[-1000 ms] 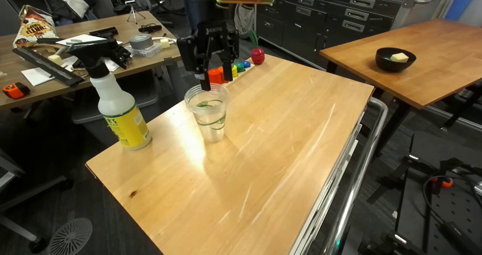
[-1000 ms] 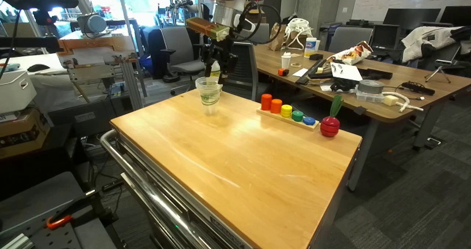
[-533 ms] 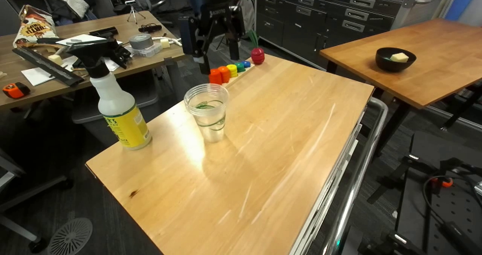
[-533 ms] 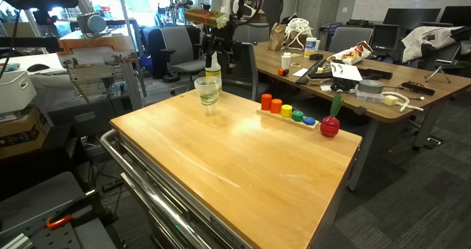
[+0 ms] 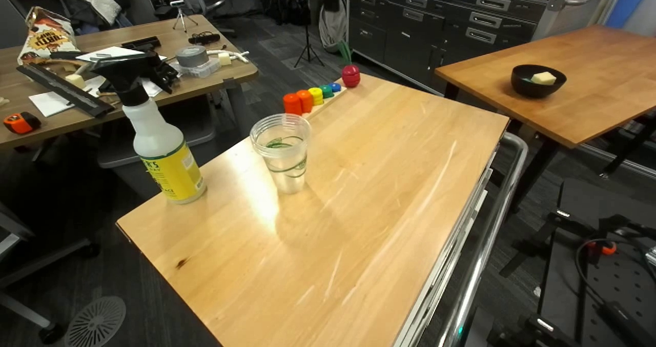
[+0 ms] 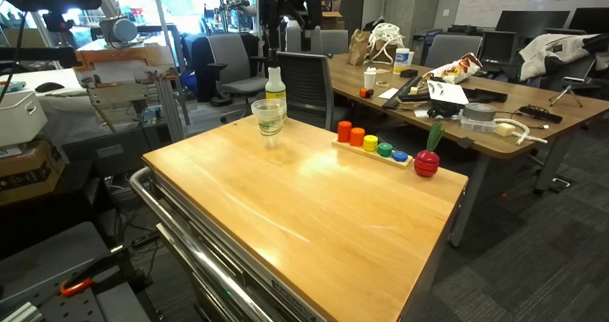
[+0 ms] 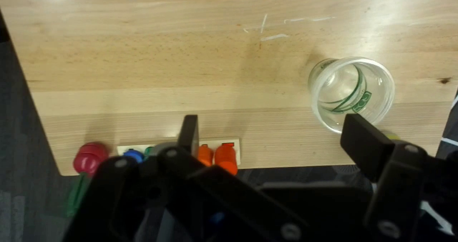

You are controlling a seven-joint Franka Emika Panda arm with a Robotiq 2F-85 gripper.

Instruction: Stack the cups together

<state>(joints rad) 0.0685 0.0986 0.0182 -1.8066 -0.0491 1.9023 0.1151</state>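
Note:
The clear plastic cups [image 5: 291,175] stand upright as one nested stack on the wooden tabletop, with several rims close together at the top. I cannot tell exactly how many are in it. The stack also shows in an exterior view [image 6: 271,124] and at the right of the wrist view [image 7: 352,92], where I look down into the top cup. No separate cup shows on the table. My gripper [image 6: 289,50] is open and empty, raised well above the stack. In the wrist view the gripper [image 7: 273,134] has its fingers wide apart, the right one overlapping the cup rim's lower edge.
A spray bottle with a yellow label [image 5: 174,178] stands near the table edge beside the stack. Colourful blocks on a wooden strip [image 6: 371,148] lie along an edge, with a red toy vegetable [image 6: 427,162] at their end. A metal rail [image 5: 492,244] runs along one side.
My gripper has risen from the cup rim to high above it, leaving the exterior view that looks toward the drawers. The cup stack has stayed in place on the table.

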